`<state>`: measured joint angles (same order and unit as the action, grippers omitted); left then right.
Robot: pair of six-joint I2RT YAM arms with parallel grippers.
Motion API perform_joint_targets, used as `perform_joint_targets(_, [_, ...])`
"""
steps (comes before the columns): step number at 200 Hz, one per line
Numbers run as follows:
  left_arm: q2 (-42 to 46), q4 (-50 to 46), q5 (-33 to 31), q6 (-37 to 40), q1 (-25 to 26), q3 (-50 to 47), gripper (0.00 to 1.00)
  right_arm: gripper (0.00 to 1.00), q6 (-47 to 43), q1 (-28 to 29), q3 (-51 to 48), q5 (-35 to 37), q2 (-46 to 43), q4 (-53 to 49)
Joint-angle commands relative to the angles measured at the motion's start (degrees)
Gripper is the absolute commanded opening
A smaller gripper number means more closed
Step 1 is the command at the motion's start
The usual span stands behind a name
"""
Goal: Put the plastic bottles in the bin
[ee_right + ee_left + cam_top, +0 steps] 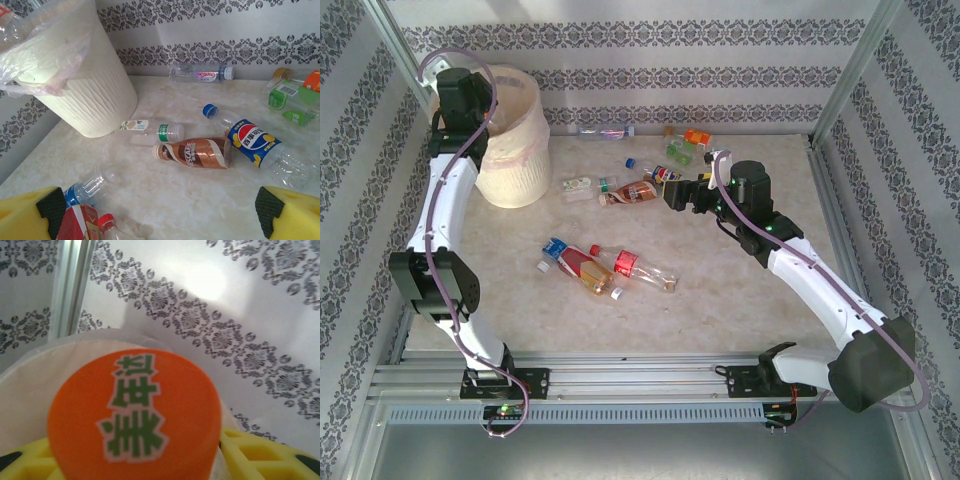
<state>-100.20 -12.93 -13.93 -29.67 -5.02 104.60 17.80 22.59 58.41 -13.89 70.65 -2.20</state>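
Observation:
The cream-white bin with its thin bag liner stands at the far left. My left gripper hangs over its rim, shut on an orange-labelled bottle between yellow fingers; the bin rim lies just behind it. My right gripper is open with nothing between its pads, just right of a brown Nescafe bottle. A blue Pepsi-labelled bottle and a clear green-labelled one lie beside it. Red- and blue-labelled bottles lie mid-table.
A clear bottle lies along the back wall, and green and orange bottles sit at the far right of it. Patterned walls and metal posts close in the table. Bare marble lies in front of the right arm.

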Motion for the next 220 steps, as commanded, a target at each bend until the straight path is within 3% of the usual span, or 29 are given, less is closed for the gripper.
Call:
perform_joint_targets(1, [-0.58, -6.96, -4.36, -2.37, -0.95, 3.55, 0.49, 0.98, -1.19, -0.53, 0.47, 1.36, -1.3, -0.31])
perform_joint_targets(52, [-3.28, -16.67, -5.36, -5.6, -1.75, 7.32, 0.67, 0.98, -1.58, -0.55, 0.4, 1.32, -1.23, -0.7])
perform_joint_targets(121, [-1.6, -19.05, -5.35, -5.74, -1.8, 8.84, 0.87, 0.98, -1.76, -0.7, 0.12, 1.95, -1.58, -0.88])
perform_joint_targets(191, [5.99, -16.16, 3.4, -7.14, -0.68, 1.09, 1.0, 0.98, 3.6, -1.4, -0.58, 7.85, -0.96, -0.49])
perform_joint_targets(220, [10.55, -14.37, 4.4, -7.63, 1.16, -4.67, 1.0, 0.98, 5.69, -1.89, -1.38, 10.33, -0.7, -0.09])
